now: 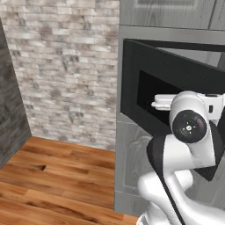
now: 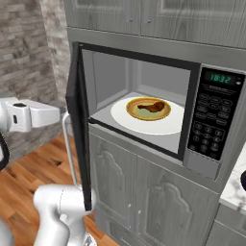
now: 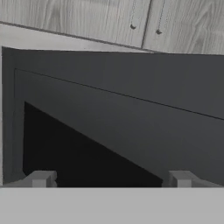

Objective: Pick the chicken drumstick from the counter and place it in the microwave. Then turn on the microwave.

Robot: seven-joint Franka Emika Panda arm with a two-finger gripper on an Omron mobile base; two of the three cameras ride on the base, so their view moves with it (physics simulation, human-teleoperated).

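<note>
The microwave (image 2: 211,161) stands open, its black windowed door (image 2: 79,120) swung out to the left. Inside it, the reddish-brown chicken drumstick (image 2: 153,106) lies in a yellow-brown bowl (image 2: 139,114) on the white turntable (image 2: 175,122). In the hand view my gripper (image 3: 111,179) is open with nothing between its fingertips (image 3: 41,178). It faces the outer face of the door (image 3: 131,113) at close range. The arm's white wrist (image 2: 41,116) reaches toward the door from the left. A corner of the marbled counter (image 2: 235,187) shows at the right.
The keypad (image 2: 207,120) with a green display (image 2: 221,78) sits on the microwave's right side. Grey cabinets are above (image 2: 144,14) and below (image 2: 144,192) it. A brick wall (image 1: 66,66) and wooden floor (image 1: 52,176) lie to the left of the door (image 1: 176,74).
</note>
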